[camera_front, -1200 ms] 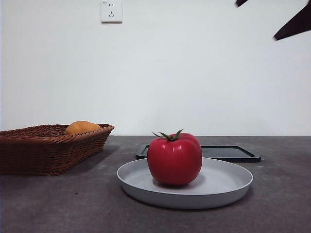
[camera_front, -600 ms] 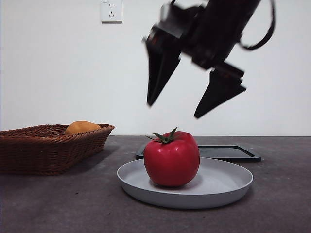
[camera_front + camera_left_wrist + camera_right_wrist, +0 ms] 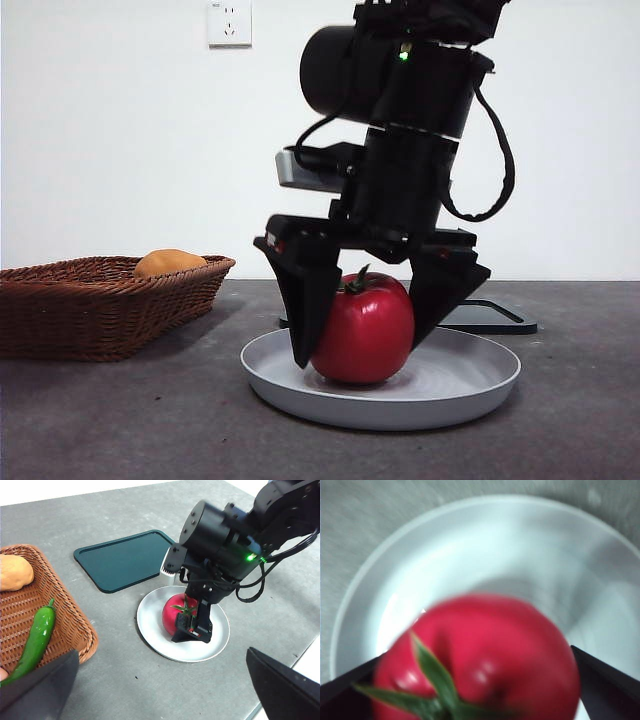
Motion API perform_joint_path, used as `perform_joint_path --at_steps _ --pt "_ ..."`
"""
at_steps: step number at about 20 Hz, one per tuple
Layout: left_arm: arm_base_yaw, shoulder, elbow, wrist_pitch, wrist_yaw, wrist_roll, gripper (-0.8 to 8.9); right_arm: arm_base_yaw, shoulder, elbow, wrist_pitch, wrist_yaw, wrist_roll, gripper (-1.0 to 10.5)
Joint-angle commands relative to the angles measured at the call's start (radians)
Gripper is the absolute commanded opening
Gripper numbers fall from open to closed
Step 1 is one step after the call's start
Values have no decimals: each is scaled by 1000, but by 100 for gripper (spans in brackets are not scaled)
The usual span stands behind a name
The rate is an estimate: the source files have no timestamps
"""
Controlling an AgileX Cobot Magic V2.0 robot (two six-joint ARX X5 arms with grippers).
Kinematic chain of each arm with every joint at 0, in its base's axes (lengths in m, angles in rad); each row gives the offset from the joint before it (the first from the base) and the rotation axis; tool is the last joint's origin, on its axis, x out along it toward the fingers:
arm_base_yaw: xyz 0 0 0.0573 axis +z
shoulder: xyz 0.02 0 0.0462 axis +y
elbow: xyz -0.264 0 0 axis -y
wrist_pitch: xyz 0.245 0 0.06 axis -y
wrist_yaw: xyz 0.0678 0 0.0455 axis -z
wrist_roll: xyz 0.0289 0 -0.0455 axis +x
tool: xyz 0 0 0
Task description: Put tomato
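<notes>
Front view, nearest first: one shallow round grey plate (image 3: 470, 385) on the dark table (image 3: 120, 420), carrying one glossy round red tomato (image 3: 365, 330) with a green star-shaped stem. Straddled by the right gripper (image 3: 365, 345), jaws wide, one on each side of the fruit and reaching down to the plate; contact with the skin not determinable from these views. Tomato not lifted, resting on the plate.

Further back: one flat dark green rectangular tray (image 3: 495, 315) behind the plate, and one brown woven wicker basket (image 3: 90, 305) off to the side, well apart from the plate. White wall (image 3: 120, 150) with one socket (image 3: 229, 22) at the rear.

Left wrist view: left gripper (image 3: 165, 680) held high and away from the work, jaws spread wide, nothing between them. Basket contents: one orange rounded fruit (image 3: 14, 572) and one long green chilli pepper (image 3: 35, 637).

Right wrist view: tomato filling the space between the two jaws, plate beneath.

Progress, judged: approach complete, grasp not yet closed. Remaining: closing on the tomato, lifting, carrying, releasing. Destination not stated in the task; basket or tray both plausible.

Count: tomato 1, plate 1, tray 1, basket 1, orange fruit 1, pepper 1, grippers 2.
</notes>
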Motion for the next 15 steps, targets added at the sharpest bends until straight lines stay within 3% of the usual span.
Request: perform_joint_path --at_steps 1,4,9,15 --pt "-3 4 11 11 4 -5 688 11 17 20 6 4 14 306" --pt "-3 4 11 11 4 -5 688 2 16 42 4 5 5 167" --pt "-3 4 11 11 5 -5 688 -76 46 205 -53 47 -62 158" --pt "-3 4 11 11 4 -5 688 -254 299 607 -191 45 -141 158"
